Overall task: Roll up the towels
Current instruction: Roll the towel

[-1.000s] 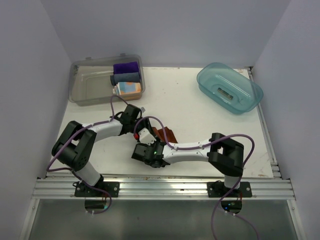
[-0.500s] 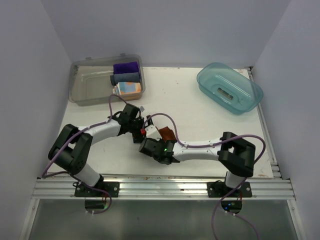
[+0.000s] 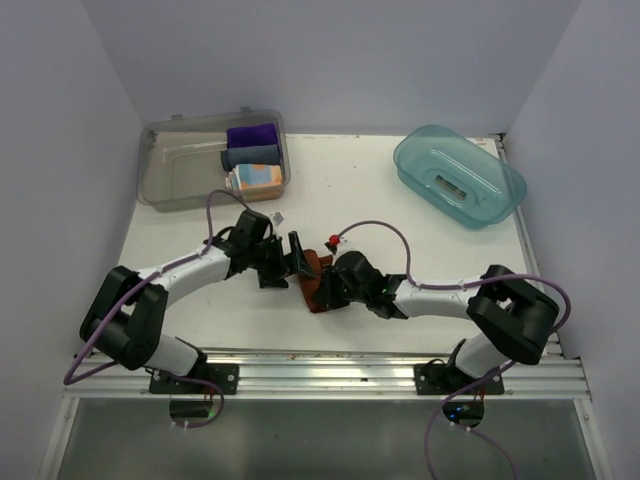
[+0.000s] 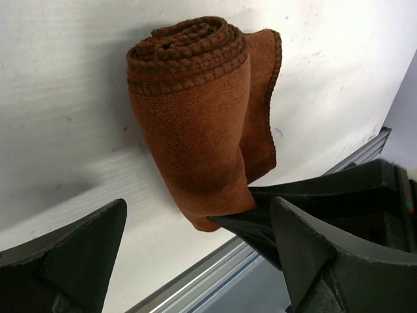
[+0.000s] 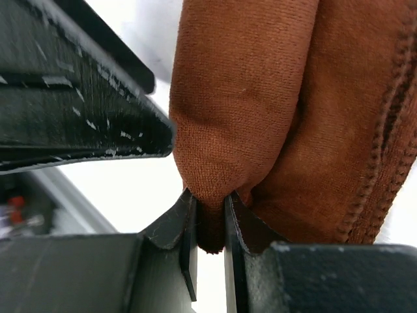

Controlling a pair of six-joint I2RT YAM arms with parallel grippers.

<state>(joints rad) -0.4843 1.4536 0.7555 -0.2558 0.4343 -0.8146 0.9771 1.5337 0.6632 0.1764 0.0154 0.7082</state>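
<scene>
The rust-brown towel lies rolled on the white table between both grippers. In the left wrist view the roll shows its spiral end, with a loose flap along its right side. My right gripper is shut on the roll's lower end, the cloth pinched between its two fingers. My left gripper stands wide open around that same end, touching nothing. The patterned towel sits rolled in the clear bin.
In the bin a purple cloth and a grey-blue cloth lie behind the patterned towel. A teal tub stands at the back right. The metal rail runs along the near table edge, close below the grippers.
My left gripper has opened and let go of the brown towel. My right gripper has shut on the roll's end, and its arm has swung round to reach it from the right.
</scene>
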